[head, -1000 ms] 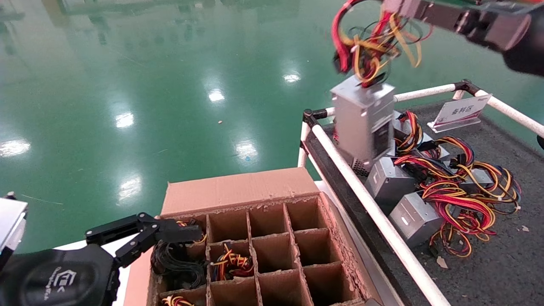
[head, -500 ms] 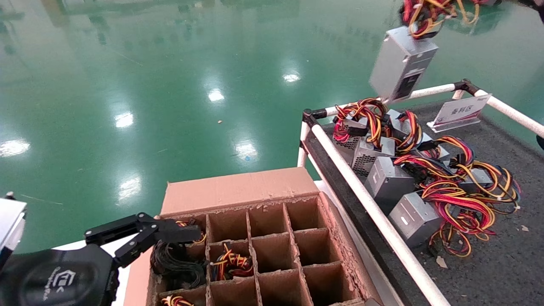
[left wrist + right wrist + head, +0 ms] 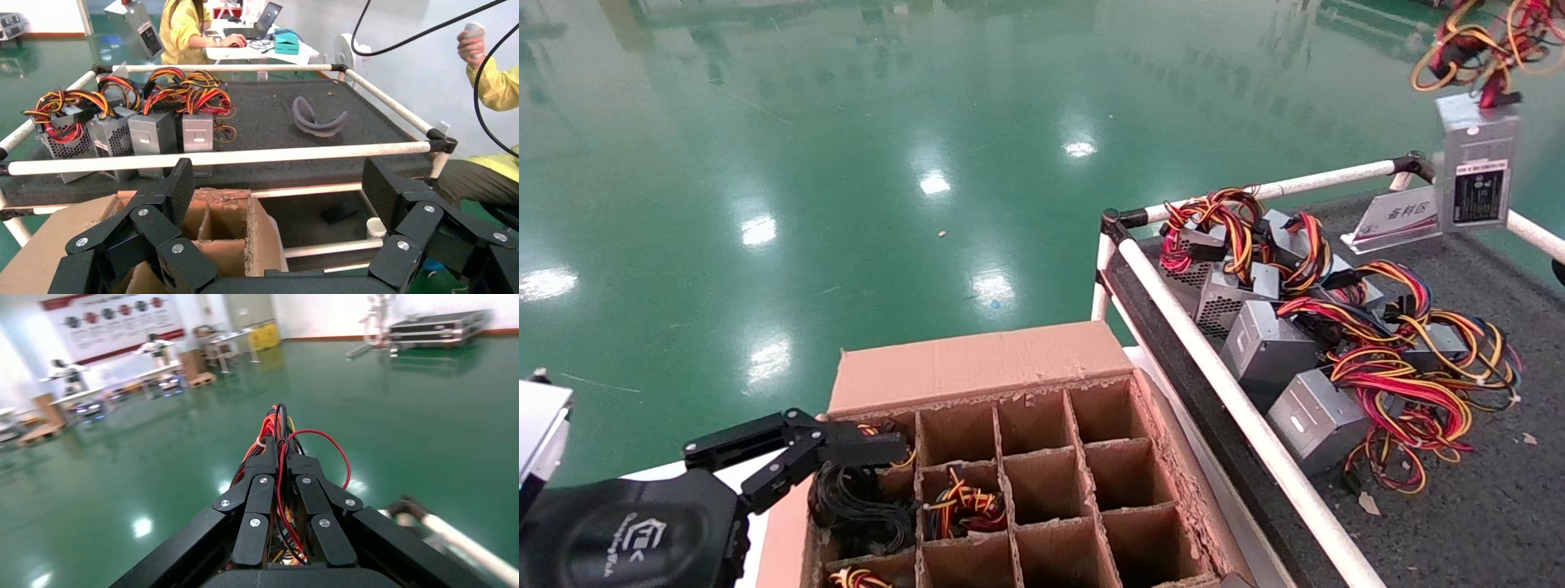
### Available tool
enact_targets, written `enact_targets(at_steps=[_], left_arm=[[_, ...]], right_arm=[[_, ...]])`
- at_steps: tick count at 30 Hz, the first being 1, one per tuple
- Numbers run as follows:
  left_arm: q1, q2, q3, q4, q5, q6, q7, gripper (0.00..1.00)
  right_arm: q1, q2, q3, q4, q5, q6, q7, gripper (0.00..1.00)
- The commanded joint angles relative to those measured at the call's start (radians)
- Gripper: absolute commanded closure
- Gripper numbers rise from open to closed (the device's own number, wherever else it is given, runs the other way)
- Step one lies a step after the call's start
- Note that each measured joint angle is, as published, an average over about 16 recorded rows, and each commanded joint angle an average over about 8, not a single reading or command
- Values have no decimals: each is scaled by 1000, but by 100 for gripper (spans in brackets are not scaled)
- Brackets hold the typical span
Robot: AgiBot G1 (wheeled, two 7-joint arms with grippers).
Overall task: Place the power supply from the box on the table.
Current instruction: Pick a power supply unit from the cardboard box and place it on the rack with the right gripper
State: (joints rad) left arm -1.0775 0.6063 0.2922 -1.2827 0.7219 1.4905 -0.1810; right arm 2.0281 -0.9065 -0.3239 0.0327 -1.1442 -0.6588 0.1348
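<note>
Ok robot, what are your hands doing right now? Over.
Right gripper shut on wire bundle; silver-grey metal power supply hangs over grey felt table. Left gripper open above brown cardboard box. Nothing blocking.

Readable text: one sign only

The small white sign [image 3: 1393, 219] at the frame's right, on the surface [image 3: 1483, 506], reads "备料区"; the power supply [image 3: 1475, 167] label is illegible.
</note>
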Motion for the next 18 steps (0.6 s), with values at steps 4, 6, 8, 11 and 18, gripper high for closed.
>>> enact_targets(at_steps=[4,6,8,11,18], left_arm=[[0,0,0,0,0,0,0,0],[0,0,0,0,0,0,0,0],[0,0,1,0,0,0,0,0],[0,0,1,0,0,0,0,0],[0,0,1,0,-1,0,1,0]], right_arm=[[-18,-3,1,-24,1,58,-25,100],[-30,-4,2,-29,2,68,-32,100],[-44,-6,4,-33,4,77,-39,100],[-65,-14,6,-38,7,91,-47,100],[-112,-51,14,-44,18,123,-54,100]])
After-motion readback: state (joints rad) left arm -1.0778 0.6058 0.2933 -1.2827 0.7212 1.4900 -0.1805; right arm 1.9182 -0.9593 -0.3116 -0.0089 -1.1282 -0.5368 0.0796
